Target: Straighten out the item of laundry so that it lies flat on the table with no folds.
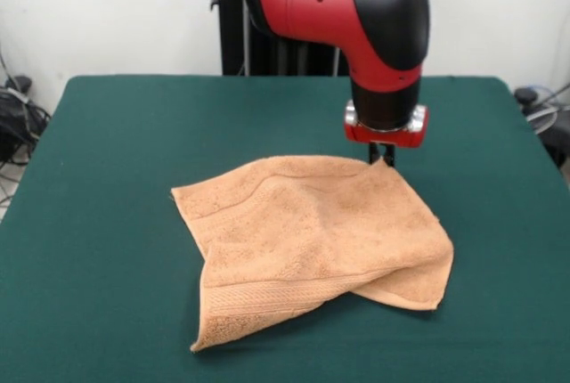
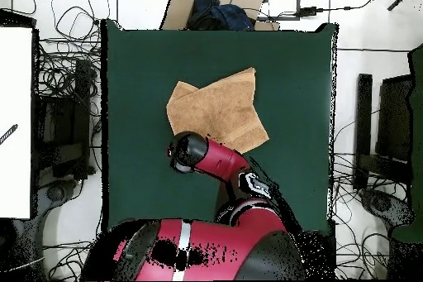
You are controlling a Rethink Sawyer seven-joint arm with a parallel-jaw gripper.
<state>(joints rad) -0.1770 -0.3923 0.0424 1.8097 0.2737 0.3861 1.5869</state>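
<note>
The peach-orange towel [image 1: 303,240] lies rumpled in the middle of the dark green table [image 1: 107,178]. Its right side is folded over itself and a woven band shows along the near left edge. The gripper [image 1: 383,157] hangs from the red and black arm at the towel's far right corner. That corner rises to a small peak between the dark fingers, which look shut on it. In the overhead view the towel [image 2: 219,109] lies just above the arm's wrist [image 2: 188,151], which hides the gripper.
The arm's pedestal [image 1: 267,44] stands at the table's far edge. Bare green felt [image 2: 297,88] surrounds the towel on all sides. Off the table are tangled cables [image 2: 58,80], a cardboard box [image 2: 216,4] and a white panel [image 2: 15,121].
</note>
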